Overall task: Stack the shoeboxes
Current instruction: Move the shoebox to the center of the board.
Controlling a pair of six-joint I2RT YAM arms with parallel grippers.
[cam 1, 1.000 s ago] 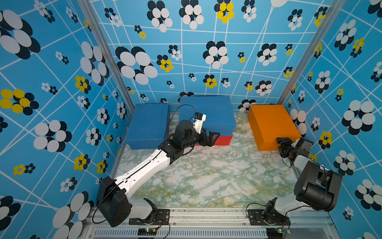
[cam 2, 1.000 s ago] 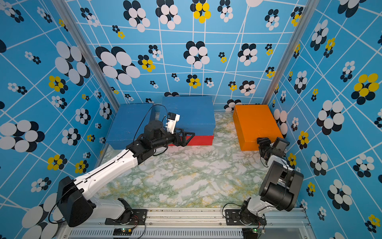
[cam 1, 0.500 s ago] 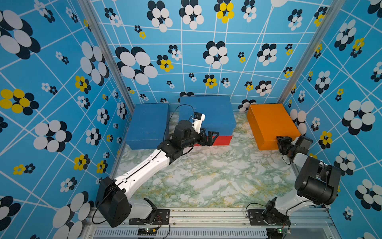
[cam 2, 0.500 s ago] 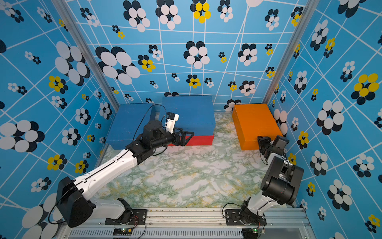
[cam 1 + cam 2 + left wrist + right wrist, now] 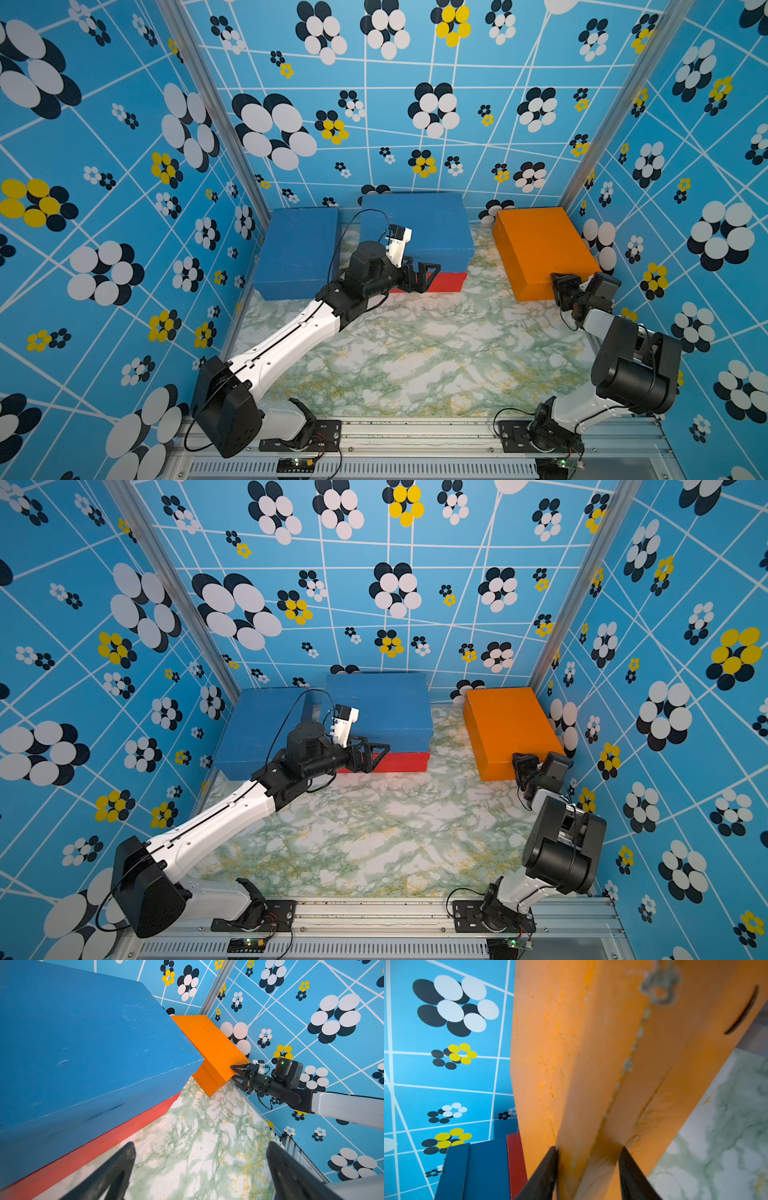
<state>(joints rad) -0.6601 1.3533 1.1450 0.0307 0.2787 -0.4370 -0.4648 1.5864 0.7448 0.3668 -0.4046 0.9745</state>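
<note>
**Operator:** Report the tabletop and its load.

**Technician:** Layout is almost unchanged from a second ago; all four boxes stand along the back. The single blue box sits at the left wall. The second blue box rests on the red box in the middle, so one pair is stacked. The orange box stands alone by the right wall, well apart from that pair.

**Operator:** State what differs from a second ago.

**Technician:** The orange box and right arm, shifted slightly left, and the right fingers. Then they stood apart at the near corner of the orange box; now they are clamped on that corner, one finger over the lid, the other lower. Exactly what the lower finger bears on cannot be told.

**Operator:** And the left fingers?

**Technician:** Wide apart and holding nothing, just beside the front of the red box, as before.

**Operator:** Consequence for the task?

**Technician:** As a judgement, the grasp step is complete and the lift is not yet begun; the likely destination is the middle pair. The orange box is far wider than the grip and is held at one corner, so it may swing or slip. Two boxes remain unstacked.
</note>
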